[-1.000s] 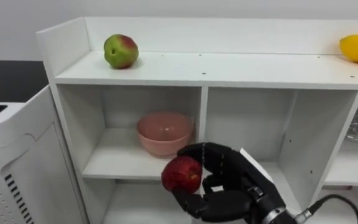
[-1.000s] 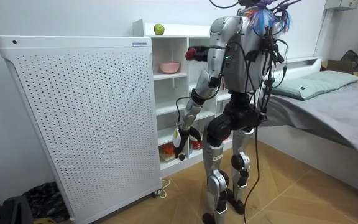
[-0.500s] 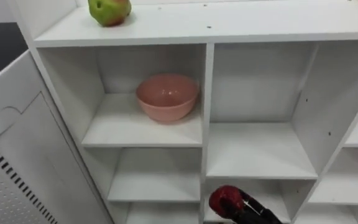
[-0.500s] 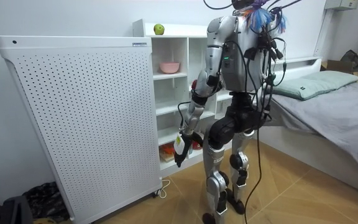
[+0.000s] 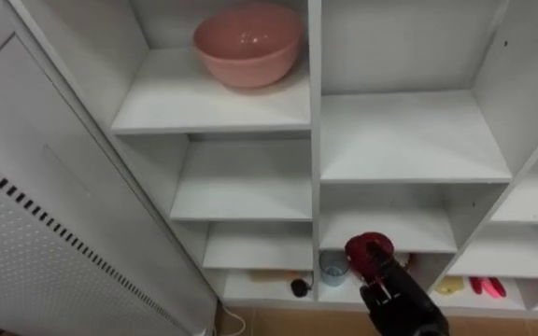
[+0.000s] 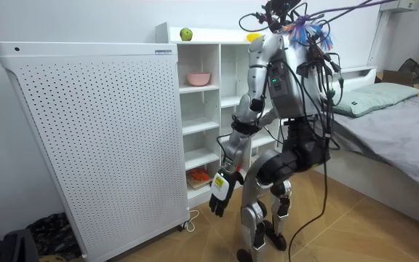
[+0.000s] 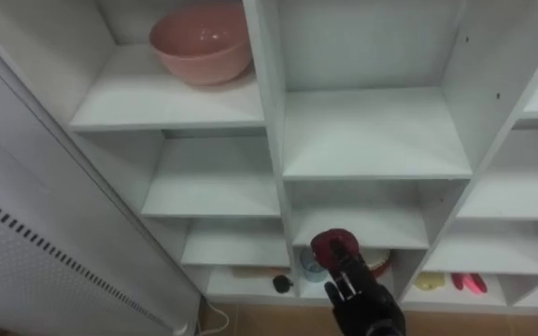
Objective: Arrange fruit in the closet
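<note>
Left eye view: a red apple (image 5: 369, 252) is seen toward 5 o'clock, held before the lower shelves of the closet (image 5: 314, 140) by the right hand (image 5: 392, 297), whose dark fingers are curled round its underside. A pink bowl (image 5: 247, 42) is set on a shelf at 11 o'clock, and a small blue cup (image 5: 332, 269) stands at 9 o'clock of the apple. In the room view the robot is shown bent toward the closet, the left hand (image 6: 219, 195) hung loosely with fingers relaxed. The apple is judged firm, fairly light, smooth-skinned and easily bruised. It is best gripped round its widest part and set down gently.
</note>
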